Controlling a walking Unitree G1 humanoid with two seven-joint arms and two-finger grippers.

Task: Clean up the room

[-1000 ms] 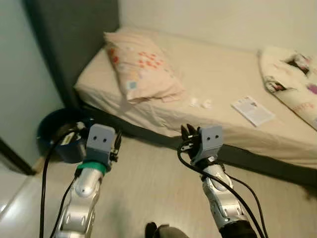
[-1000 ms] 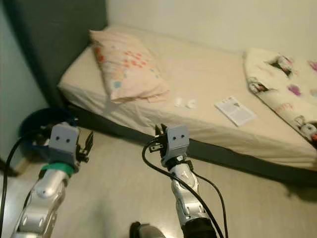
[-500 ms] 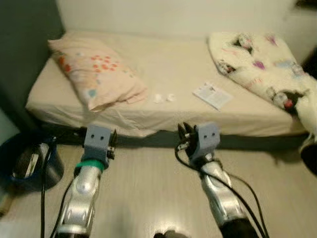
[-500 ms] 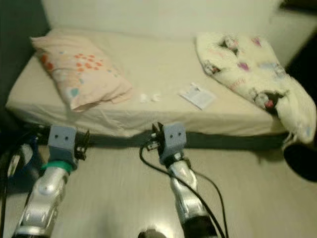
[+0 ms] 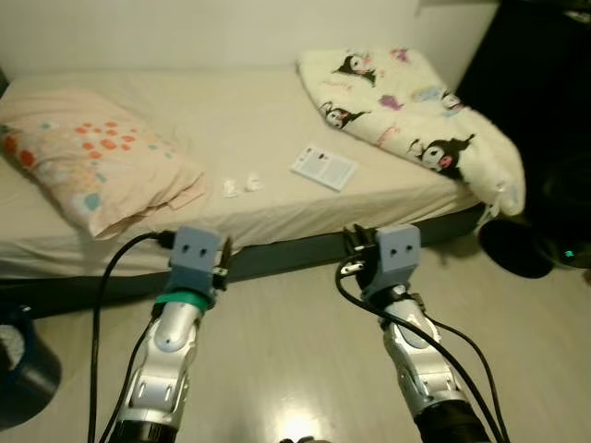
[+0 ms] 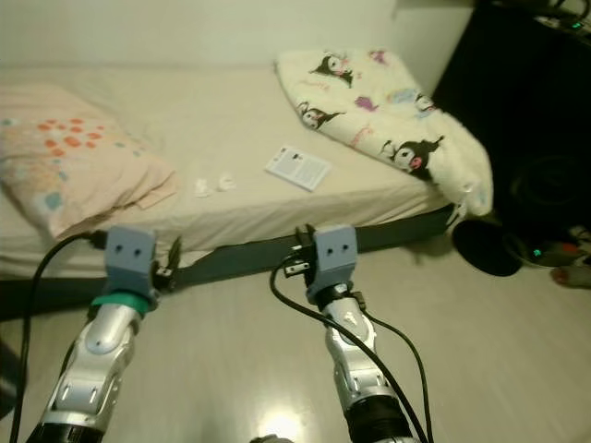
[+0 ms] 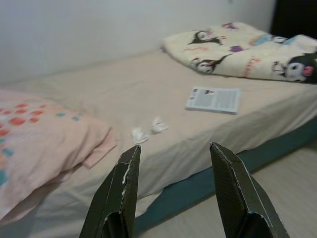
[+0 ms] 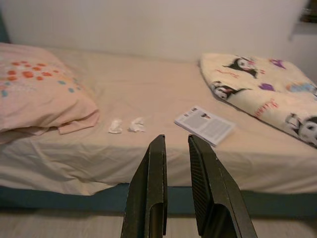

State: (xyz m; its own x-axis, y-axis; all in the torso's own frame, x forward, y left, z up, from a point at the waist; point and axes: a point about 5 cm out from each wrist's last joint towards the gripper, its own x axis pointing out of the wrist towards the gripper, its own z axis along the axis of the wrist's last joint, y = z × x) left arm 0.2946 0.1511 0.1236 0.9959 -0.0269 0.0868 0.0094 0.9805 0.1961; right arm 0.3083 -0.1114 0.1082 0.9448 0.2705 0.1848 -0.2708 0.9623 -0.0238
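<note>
Two crumpled white tissues (image 5: 238, 186) lie on the beige bed sheet (image 5: 212, 111), beside a closed booklet (image 5: 323, 167). A flowered pillow (image 5: 88, 171) rests at the bed's left end, and a folded cartoon-print blanket (image 5: 406, 111) at its right end. Both arms are raised over the floor in front of the bed. My left gripper (image 7: 173, 146) is open and holds nothing; it points at the tissues (image 7: 148, 130). My right gripper (image 8: 176, 138) is shut and holds nothing; the tissues (image 8: 126, 125) and booklet (image 8: 204, 124) lie beyond it.
A dark blue bin (image 5: 20, 378) stands on the floor at the far left. A dark round object (image 5: 515, 247) sits on the floor past the foot of the bed, next to black furniture (image 5: 545, 111). Pale floor (image 5: 286, 360) lies open before the bed.
The camera has swung right: the bin and headboard have slid out to the left, and the blanket and black furniture have come in. Both arms have moved a little.
</note>
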